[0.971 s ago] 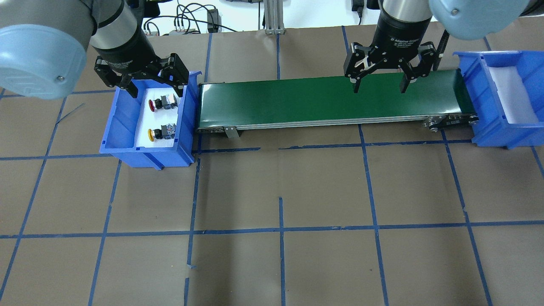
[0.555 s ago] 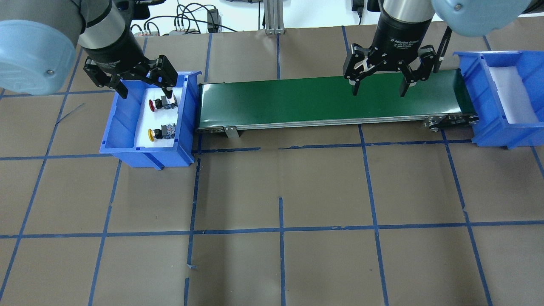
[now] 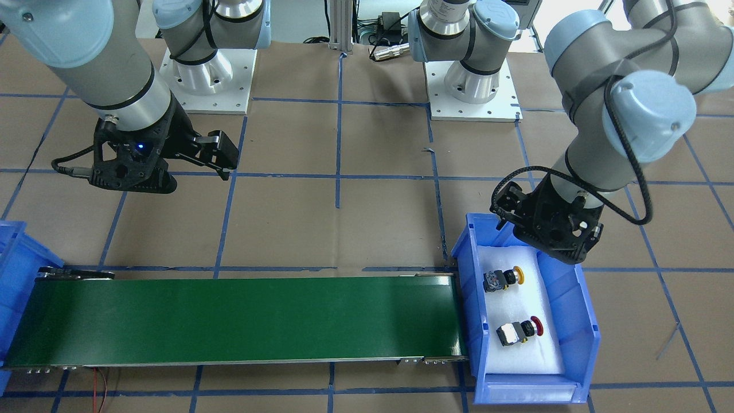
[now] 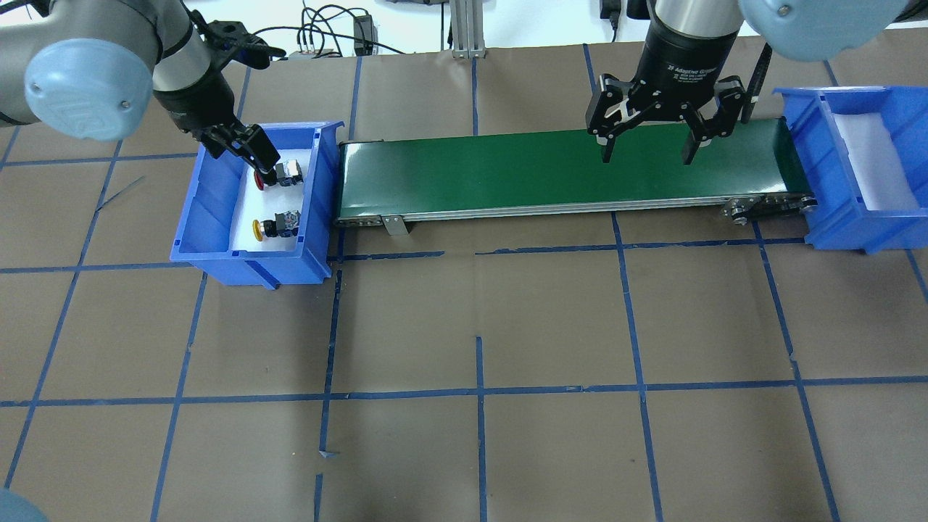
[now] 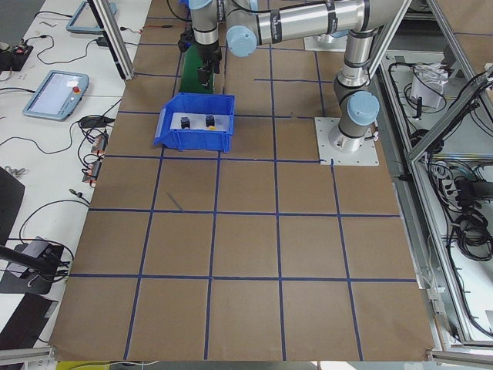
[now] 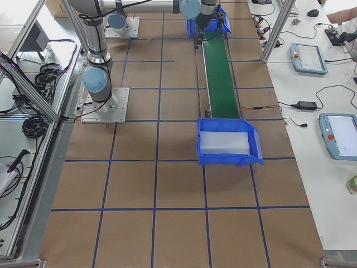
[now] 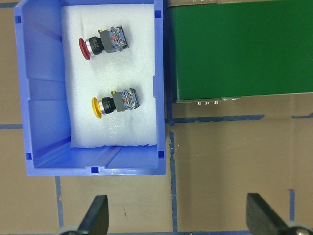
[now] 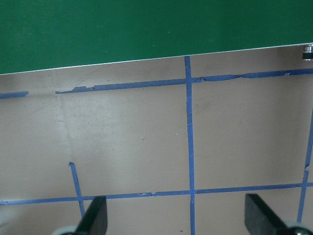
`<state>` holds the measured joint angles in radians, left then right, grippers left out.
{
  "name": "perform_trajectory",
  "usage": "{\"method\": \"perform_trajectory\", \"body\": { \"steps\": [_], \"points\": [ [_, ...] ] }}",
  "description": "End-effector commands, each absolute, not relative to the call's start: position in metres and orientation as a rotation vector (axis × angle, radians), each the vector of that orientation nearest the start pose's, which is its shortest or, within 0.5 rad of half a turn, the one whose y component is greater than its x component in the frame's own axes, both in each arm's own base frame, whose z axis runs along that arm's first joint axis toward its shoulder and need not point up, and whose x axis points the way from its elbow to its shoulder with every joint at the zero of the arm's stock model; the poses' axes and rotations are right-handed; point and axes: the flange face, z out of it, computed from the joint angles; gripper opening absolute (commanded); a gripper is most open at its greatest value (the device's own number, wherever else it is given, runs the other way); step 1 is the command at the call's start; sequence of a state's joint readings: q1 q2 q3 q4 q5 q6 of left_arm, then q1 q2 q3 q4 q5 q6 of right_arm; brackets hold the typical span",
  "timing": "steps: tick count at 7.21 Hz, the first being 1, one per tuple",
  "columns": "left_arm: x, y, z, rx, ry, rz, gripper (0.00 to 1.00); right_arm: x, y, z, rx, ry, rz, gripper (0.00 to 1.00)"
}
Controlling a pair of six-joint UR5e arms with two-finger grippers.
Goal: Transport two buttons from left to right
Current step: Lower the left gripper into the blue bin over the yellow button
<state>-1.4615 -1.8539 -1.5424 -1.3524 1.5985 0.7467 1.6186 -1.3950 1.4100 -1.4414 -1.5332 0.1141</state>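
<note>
The red button (image 4: pixel 290 172) and the yellow button (image 4: pixel 275 226) lie on white foam in the left blue bin (image 4: pixel 210 254). In the left wrist view the red button (image 7: pixel 102 43) lies beyond the yellow one (image 7: pixel 116 101), caps pointing left. My left gripper (image 4: pixel 246 152) hangs open and empty above the bin, partly covering the red button from overhead. In the front view it (image 3: pixel 553 241) is over the bin's robot-side end. My right gripper (image 4: pixel 645 148) is open and empty above the brown paper beside the green conveyor belt (image 4: pixel 507 170).
The belt runs from the left bin to a right blue bin (image 4: pixel 826 167) lined with white foam. Brown table paper with blue tape lines (image 4: pixel 478 391) lies all around. Cables and an aluminium post (image 4: pixel 464 29) stand at the far edge.
My left gripper has turned about its wrist and moved lower over the bin, still open. The right gripper has barely moved. The buttons have not moved.
</note>
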Motion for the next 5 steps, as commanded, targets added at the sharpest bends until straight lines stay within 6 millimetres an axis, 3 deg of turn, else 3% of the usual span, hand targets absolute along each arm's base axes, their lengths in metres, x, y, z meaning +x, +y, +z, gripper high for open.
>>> {"method": "perform_trajectory", "body": {
  "steps": [1, 3, 5],
  "points": [
    [-0.041, -0.644, 0.297, 1.369, 2.831, 0.108, 1.00, 0.165, -0.543, 0.462, 0.105, 3.104, 0.229, 1.00],
    [-0.036, -0.656, 0.258, 1.518, 2.776, 0.142, 1.00, 0.163, -0.544, 0.460, 0.109, 3.108, 0.233, 1.00],
    [-0.014, -0.658, 0.241, 1.502, 2.814, 0.170, 1.00, 0.162, -0.544, 0.460, 0.111, 3.108, 0.235, 1.00]
  ]
}}
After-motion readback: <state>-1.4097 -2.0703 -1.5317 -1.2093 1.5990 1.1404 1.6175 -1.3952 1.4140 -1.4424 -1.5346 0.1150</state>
